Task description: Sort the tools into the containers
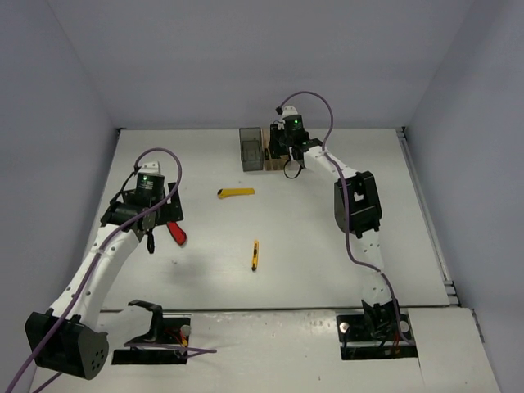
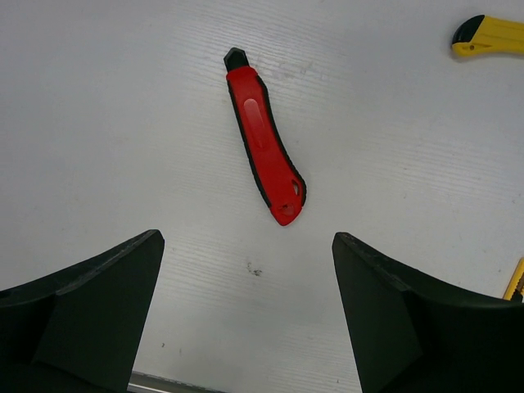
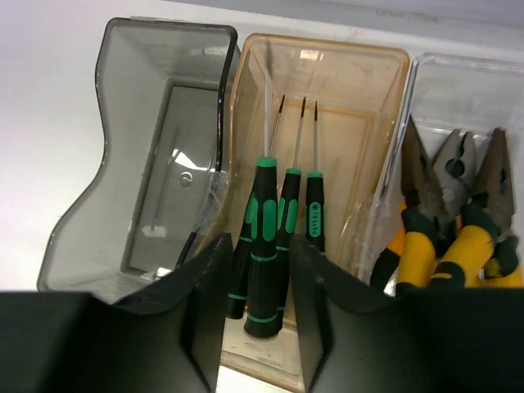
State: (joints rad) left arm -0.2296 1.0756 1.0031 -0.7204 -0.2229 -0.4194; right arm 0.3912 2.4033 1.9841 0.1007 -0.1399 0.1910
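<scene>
My left gripper (image 1: pixel 154 232) is open and hovers just short of the red-handled cutter (image 1: pixel 177 235), which lies flat on the table ahead of the fingers in the left wrist view (image 2: pixel 266 139). My right gripper (image 1: pixel 288 164) is over the bins. In the right wrist view its jaws (image 3: pixel 260 246) stand narrowly apart on either side of a black-green screwdriver (image 3: pixel 264 246) in the orange bin (image 3: pixel 352 90), with a thin gap on each side. More black-green screwdrivers (image 3: pixel 314 205) lean beside it. The clear bin (image 3: pixel 458 82) holds yellow-handled pliers (image 3: pixel 454 237). The smoky grey bin (image 3: pixel 139 147) is empty.
A yellow utility knife (image 1: pixel 237 193) lies mid-table and shows in the left wrist view (image 2: pixel 490 35). Another yellow utility knife lies nearer the arms. The bins (image 1: pixel 254 149) stand by the back wall. Side walls enclose the table.
</scene>
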